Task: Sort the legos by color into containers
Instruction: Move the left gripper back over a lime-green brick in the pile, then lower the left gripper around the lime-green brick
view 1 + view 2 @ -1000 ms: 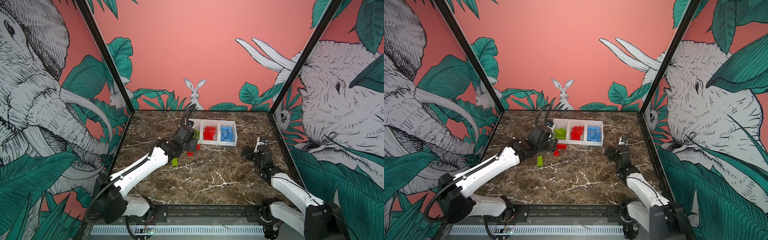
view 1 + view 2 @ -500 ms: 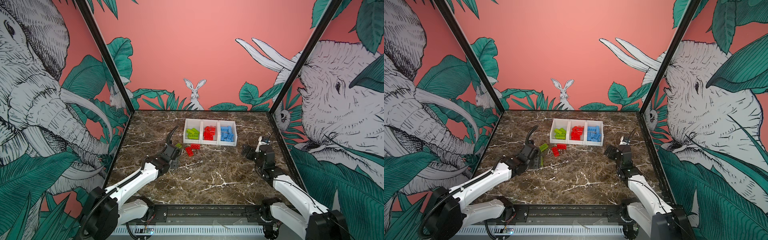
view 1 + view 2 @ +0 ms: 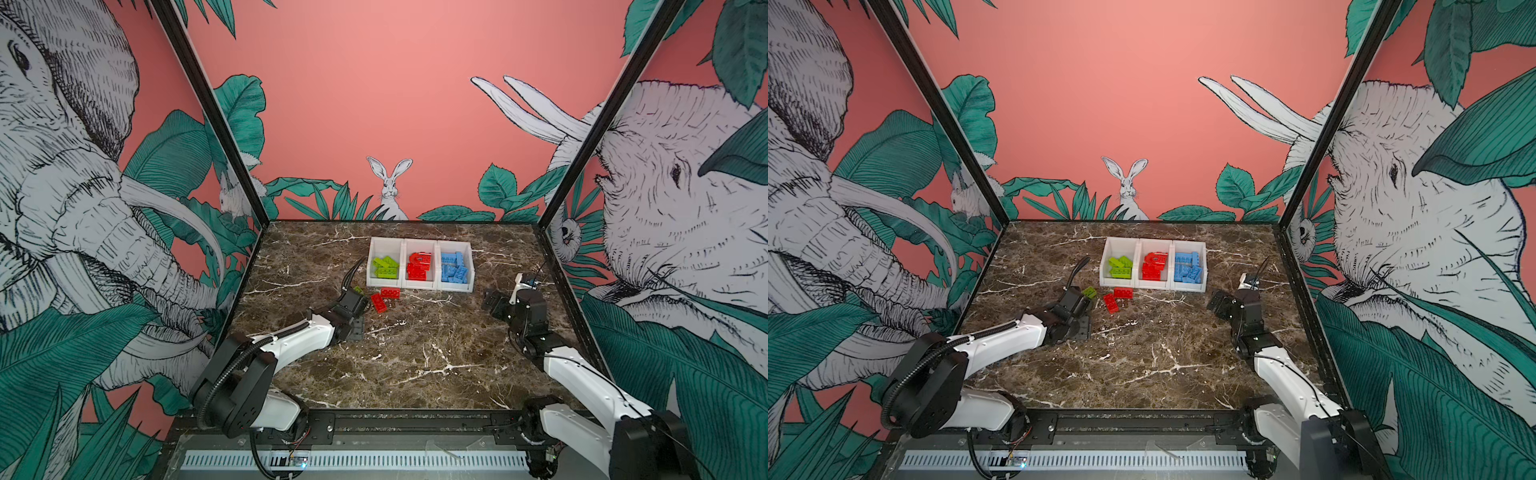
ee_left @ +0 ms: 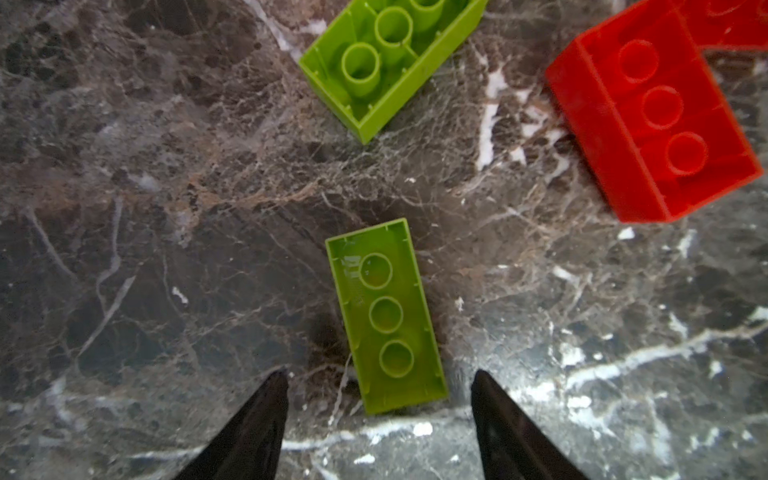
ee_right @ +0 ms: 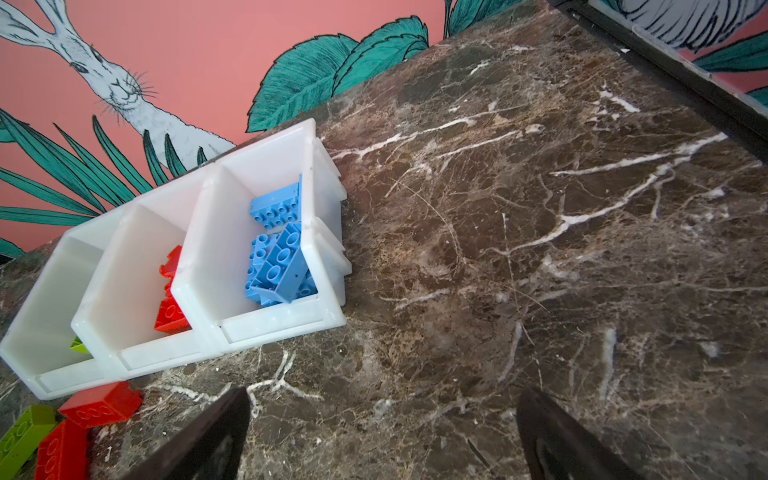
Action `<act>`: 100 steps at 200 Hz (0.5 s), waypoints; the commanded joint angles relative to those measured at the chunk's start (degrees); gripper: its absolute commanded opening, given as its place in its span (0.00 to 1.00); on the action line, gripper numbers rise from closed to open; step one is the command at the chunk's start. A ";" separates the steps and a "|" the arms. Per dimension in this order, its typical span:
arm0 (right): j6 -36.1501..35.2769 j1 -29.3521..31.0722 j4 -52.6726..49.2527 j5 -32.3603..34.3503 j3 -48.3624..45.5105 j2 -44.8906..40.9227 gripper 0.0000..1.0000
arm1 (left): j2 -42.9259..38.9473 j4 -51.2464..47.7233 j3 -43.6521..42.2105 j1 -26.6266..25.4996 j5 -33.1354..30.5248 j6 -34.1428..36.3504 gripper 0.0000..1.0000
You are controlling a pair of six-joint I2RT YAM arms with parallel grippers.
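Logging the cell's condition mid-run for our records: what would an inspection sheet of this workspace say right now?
Surface: brown, white-veined marble tabletop.
Job's things: three joined white bins, each holding one colour; two red bricks and two lime bricks lie loose on the table near them.
Clutter: nothing seen.
Grippers: left gripper open, straddling one lime brick without touching; right gripper open, empty, over bare marble.
Cables: black cable loops up from the left wrist; thin lead at the right wrist.
Surroundings: jungle mural walls, black frame posts.
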 commanded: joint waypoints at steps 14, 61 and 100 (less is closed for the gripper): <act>0.35 -0.15 2.60 -0.54 0.72 0.76 0.98 | 1.13 3.45 -0.39 0.18 1.63 -0.60 0.66; 0.25 -0.11 3.14 -0.12 0.27 0.76 0.98 | 1.95 4.04 -0.79 0.18 0.28 0.79 0.62; 0.68 -0.16 4.34 -0.38 0.10 1.53 0.98 | 2.72 3.86 -0.75 0.18 -0.27 1.09 0.58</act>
